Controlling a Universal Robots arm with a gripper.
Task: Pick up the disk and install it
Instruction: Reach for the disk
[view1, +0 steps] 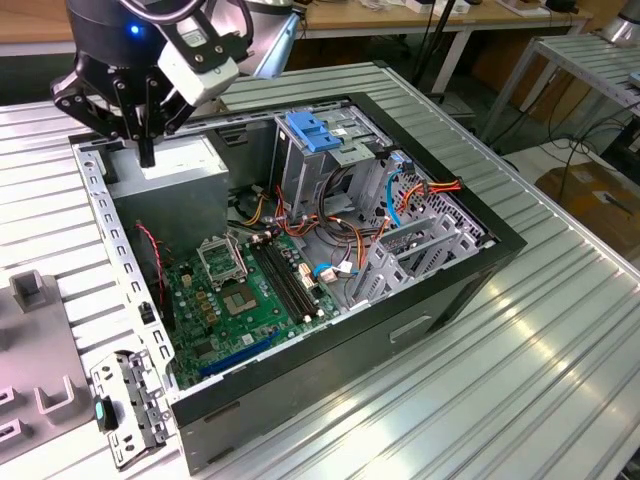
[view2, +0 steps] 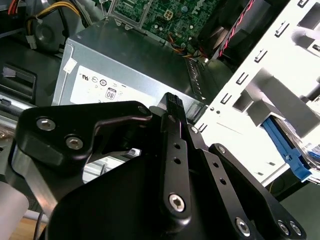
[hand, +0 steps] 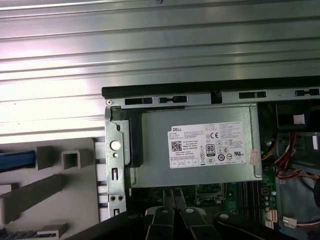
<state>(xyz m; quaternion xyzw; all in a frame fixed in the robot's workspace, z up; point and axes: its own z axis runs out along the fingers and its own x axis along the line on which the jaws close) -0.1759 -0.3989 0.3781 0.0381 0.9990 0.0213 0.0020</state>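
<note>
Above the power-supply box (view1: 185, 165) | jaws closed, holding nothing | disk (view2: 285, 147): blue side rail showing

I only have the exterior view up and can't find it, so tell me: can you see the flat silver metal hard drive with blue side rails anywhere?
Observer: Possibly. In the first wrist view a blue plastic strip lies in the grey plastic fixture outside the black computer case. It may be one of that drive's rails, but I cannot tell.
Operator: Is the gripper holding anything?
Observer: No. In the first wrist view the gripper is shut with nothing between its fingers, above the large grey metal power-supply box with a white sticker.
</note>
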